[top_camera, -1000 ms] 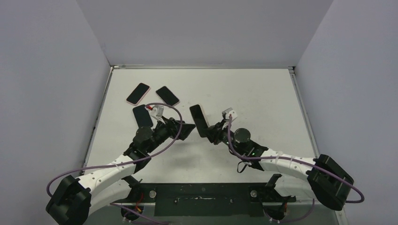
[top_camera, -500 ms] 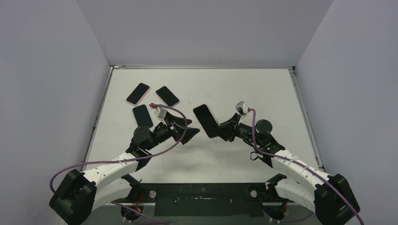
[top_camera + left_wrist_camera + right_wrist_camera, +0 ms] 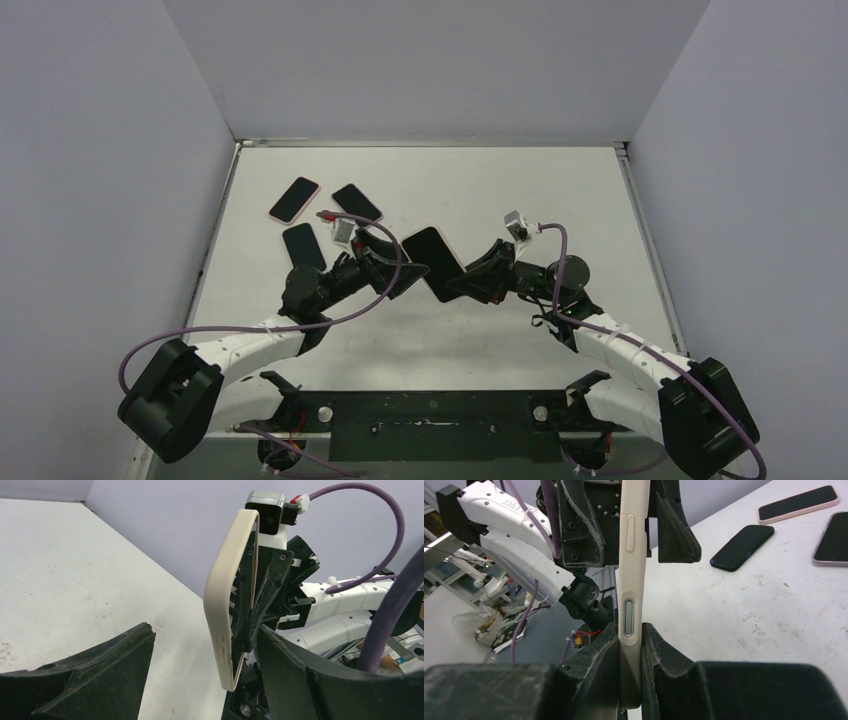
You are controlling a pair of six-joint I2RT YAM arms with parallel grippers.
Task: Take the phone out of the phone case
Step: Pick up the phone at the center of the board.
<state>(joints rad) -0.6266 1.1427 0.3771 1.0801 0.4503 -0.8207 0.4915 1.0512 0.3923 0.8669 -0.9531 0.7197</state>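
Phone case point(image 3: 630, 580), cream, with phone point(image 3: 430, 262) seated inside: held edge-up above the table point(image 3: 570, 190).
Right hand point(image 3: 630, 642): clenched on the phone case's lower end.
Left hand point(image 3: 202, 652): released, fingers flanking the phone case.
Pink-edged handset point(image 3: 294, 200), second handset point(image 3: 357, 204), dark handset point(image 3: 303, 247): flat on the table, left of the phone case in the top view.

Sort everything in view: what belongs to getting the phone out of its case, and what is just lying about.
In the job:
cased phone, held off the table
right gripper, shut on it
left gripper, open at it

Lying about, flat at the far left:
pink-edged phone
second phone
dark phone
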